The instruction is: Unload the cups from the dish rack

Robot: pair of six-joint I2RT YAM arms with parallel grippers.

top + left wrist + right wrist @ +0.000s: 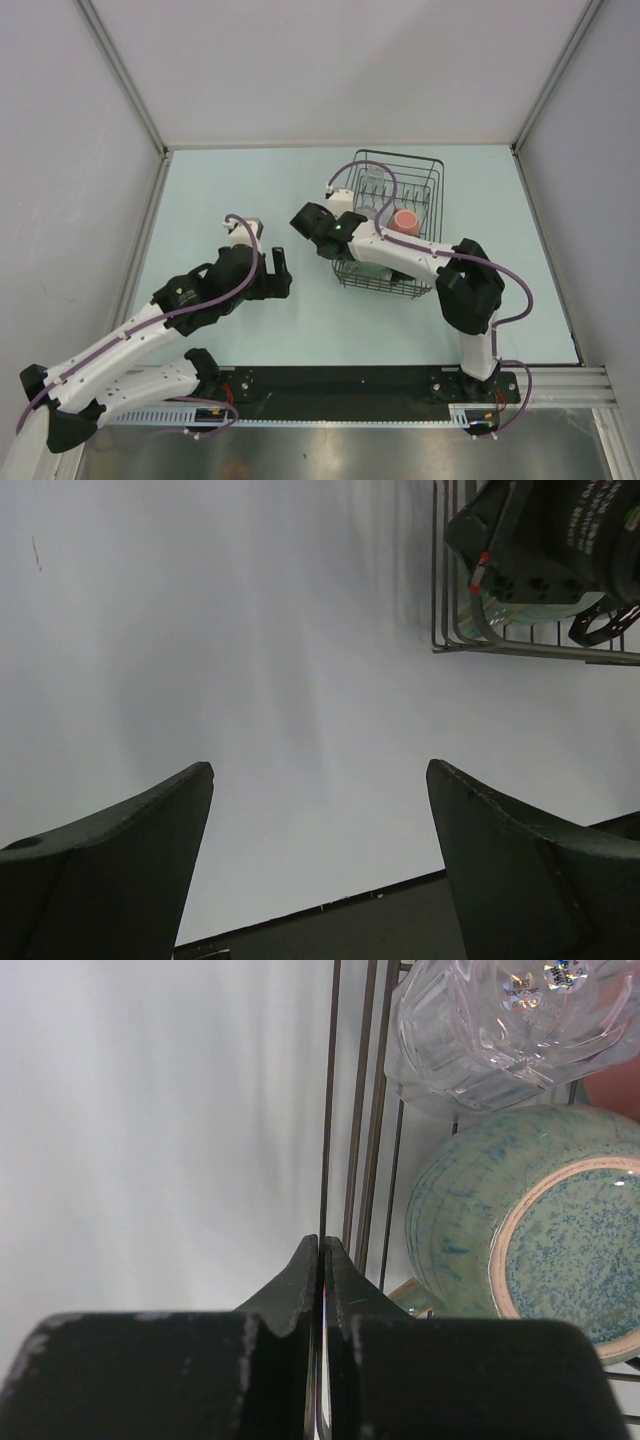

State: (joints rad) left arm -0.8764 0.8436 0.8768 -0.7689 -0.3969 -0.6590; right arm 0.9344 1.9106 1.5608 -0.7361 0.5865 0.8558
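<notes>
Right gripper (321, 1250) is clenched on a side wire of the dish rack (357, 1100). Left gripper (320, 770) hangs released beside the rack. Glass tumbler (500, 1030), green mug (530, 1230) and salmon cup (405, 221) sit inside. Hazard: pulling the wire tilts the rack, and the cups collide.

Plain white panel walls (340, 60) box me in on three sides. Beneath me spreads a flat pale-green tabletop (250, 190), evenly lit.
</notes>
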